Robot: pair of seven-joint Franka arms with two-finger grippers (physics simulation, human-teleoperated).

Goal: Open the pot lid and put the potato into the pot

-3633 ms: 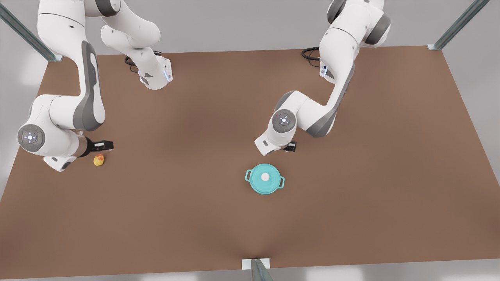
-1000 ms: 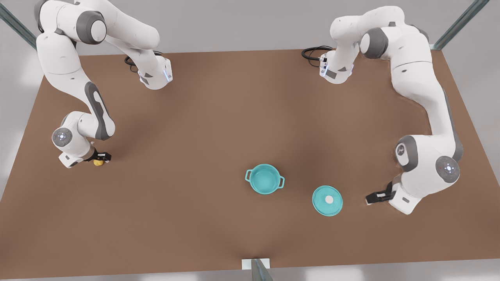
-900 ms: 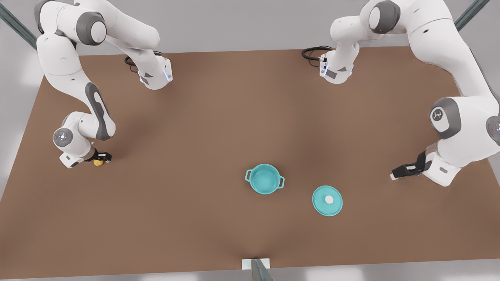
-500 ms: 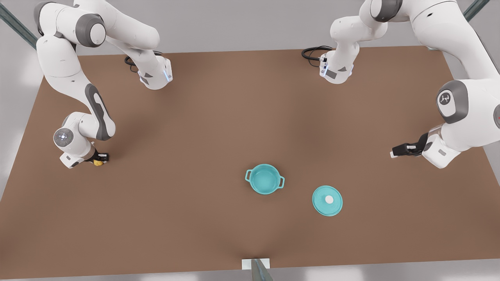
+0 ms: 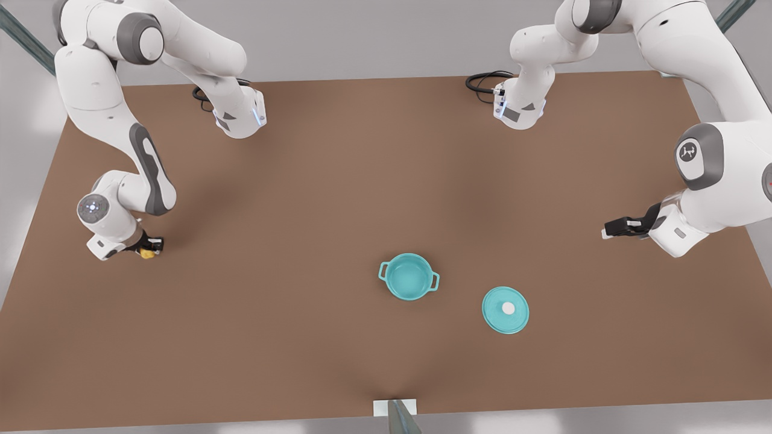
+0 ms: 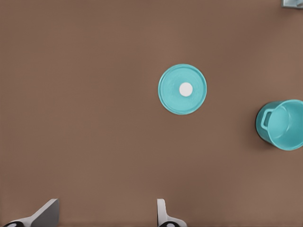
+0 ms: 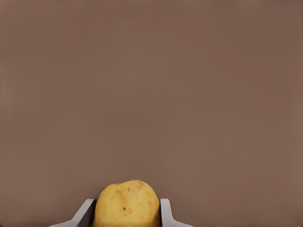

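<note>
At the front view's left, the right gripper (image 5: 149, 247) sits low over the brown table (image 5: 301, 199), near the table's left edge. Its 2 fingers (image 7: 165, 215) are pressed against either side of the potato (image 5: 146, 254), which fills the gap between them. In the right wrist view the potato (image 7: 127, 203) is a yellow lump with small brown specks, wedged between the 2 pale fingertips, with bare table beyond it. Whether the potato touches the table or is lifted off it cannot be told.

Towards the middle, a little to the front view's right, the pot (image 5: 409, 276) stands upright on the table with its lid off, its teal inside open to view and 1 small handle on each side. It is well apart from the potato.

Just right of the pot and a bit nearer the table's front edge, the pot lid (image 5: 505, 310) lies flat on the table, white knob up, near the pot but not touching it. The left wrist view shows the lid (image 6: 182, 89) and the pot (image 6: 282, 125) side by side with a strip of table between them.

At the far right, the left gripper (image 5: 610, 230) hangs above the table, away from the lid, holding nothing. Its fingers (image 6: 163, 215) are spread wide.
</note>
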